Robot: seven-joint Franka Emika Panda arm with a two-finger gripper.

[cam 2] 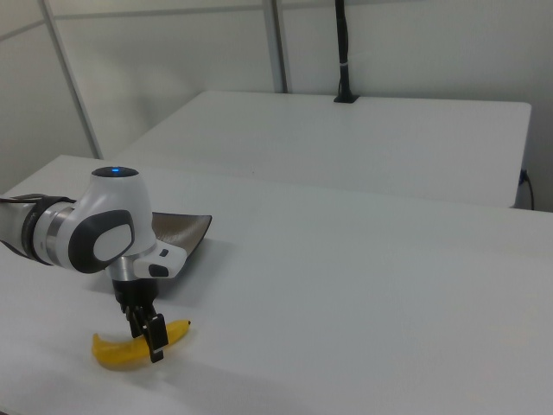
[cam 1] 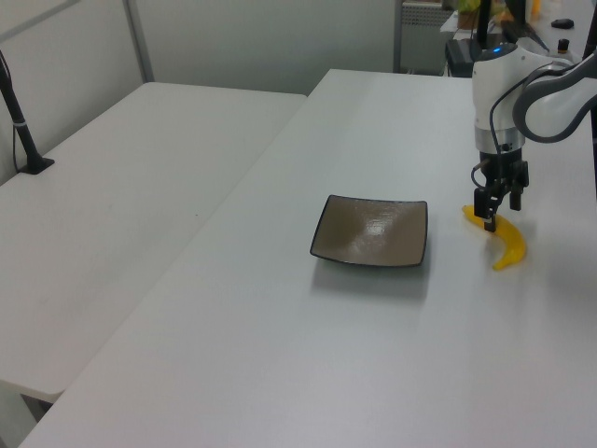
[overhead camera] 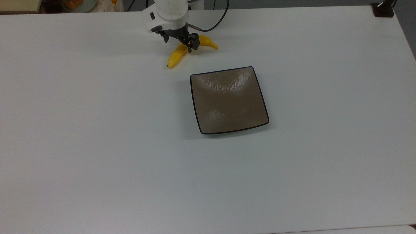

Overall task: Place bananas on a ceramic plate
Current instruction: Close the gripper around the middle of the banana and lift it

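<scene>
The banana (overhead camera: 177, 56) is 1 smooth, bright yellow, curved piece with tapered ends. It lies flat on the matte white table (overhead camera: 97, 146) in the upper centre of the top view, just above and to the left of the plate (overhead camera: 229, 100). The 2 are near each other but not touching. In the left view the banana (cam 1: 505, 242) lies at the right of the frame, to the right of the plate (cam 1: 371, 231). In the right view the banana (cam 2: 121, 350) lies at the lower left, in front of the plate (cam 2: 181, 228).

The plate is square with rounded corners, glossy brown-taupe, with a thin dark rim. Its surface is slightly concave and faintly streaked, with pale reflections. It holds nothing.

The gripper (overhead camera: 188, 45) has dark fingers below a white wrist housing. It is lowered onto the middle of the banana's curve. In the right view the gripper (cam 2: 149, 335) has 1 finger (cam 2: 156, 336) in front of the banana at table level. The fingers are not pressing on the fruit but merely straddling it.

A dark cable (overhead camera: 213, 24) runs from the wrist toward the top edge of the top view.
</scene>
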